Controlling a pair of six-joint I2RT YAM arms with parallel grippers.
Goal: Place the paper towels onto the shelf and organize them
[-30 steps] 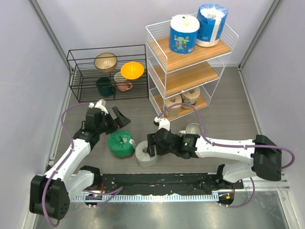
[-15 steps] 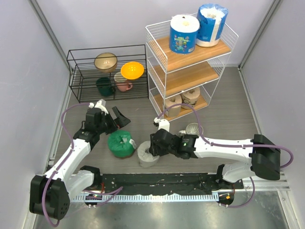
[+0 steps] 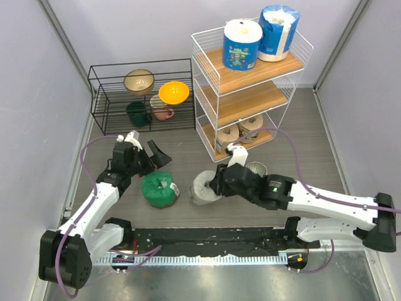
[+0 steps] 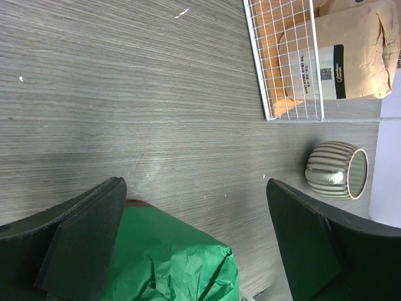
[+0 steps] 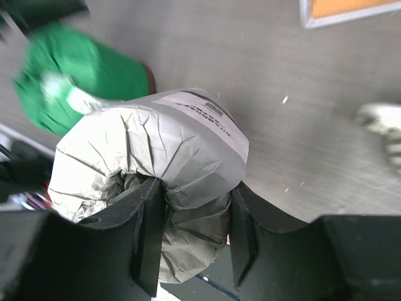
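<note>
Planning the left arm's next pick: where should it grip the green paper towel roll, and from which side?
Probably from above. The green roll stands on end, its tucked core hole facing up, and it looks fat. So pinch its wall: one of the left gripper's open fingers goes in the core and the other outside, on the far side nearest that gripper.

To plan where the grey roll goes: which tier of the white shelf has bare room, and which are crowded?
The middle board is wholly bare. The top board is crowded: two blue-wrapped rolls fill its back, and only a front strip is free. The bottom board holds two tan rolls, with little room beside them.
</note>
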